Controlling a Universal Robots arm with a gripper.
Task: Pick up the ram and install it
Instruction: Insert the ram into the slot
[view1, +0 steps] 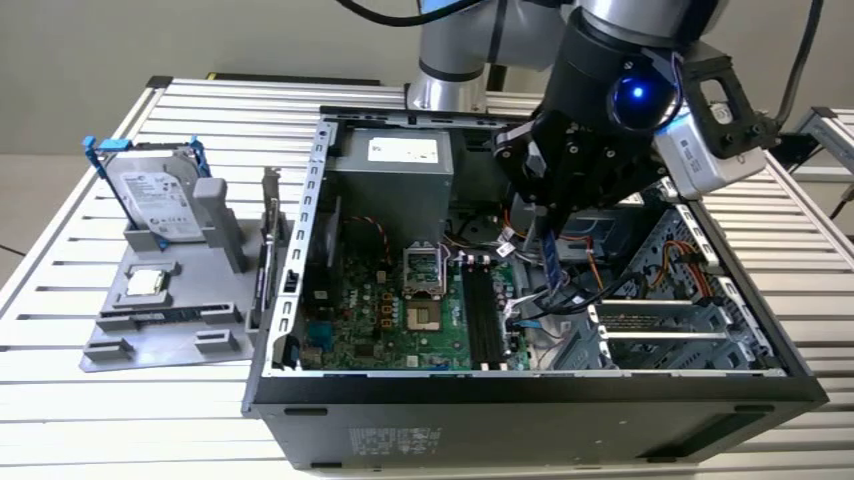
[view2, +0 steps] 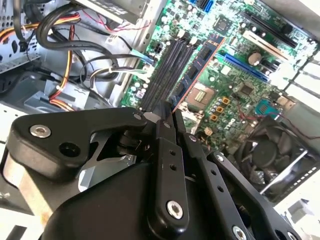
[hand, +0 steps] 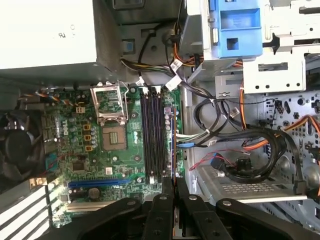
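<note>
Holding: the gripper (view2: 169, 114) has its jaws clenched on one end of the ram (view2: 199, 67).
Ram: just right of the exterior view's centre, inside the computer case (view1: 534, 400), poised over the black memory slots (hand: 152, 135).
Progress: pickup looks done; the ram appears not yet seated.

An open computer case (view1: 534, 410) sits on the slatted table (view1: 80, 400), with its motherboard (view1: 387, 320) facing up and the power supply (view1: 394, 165) at the far end. At the exterior view's left, a blue-framed hard drive (view1: 158, 200) stands upright in a gray holder (view1: 174, 330).
</note>
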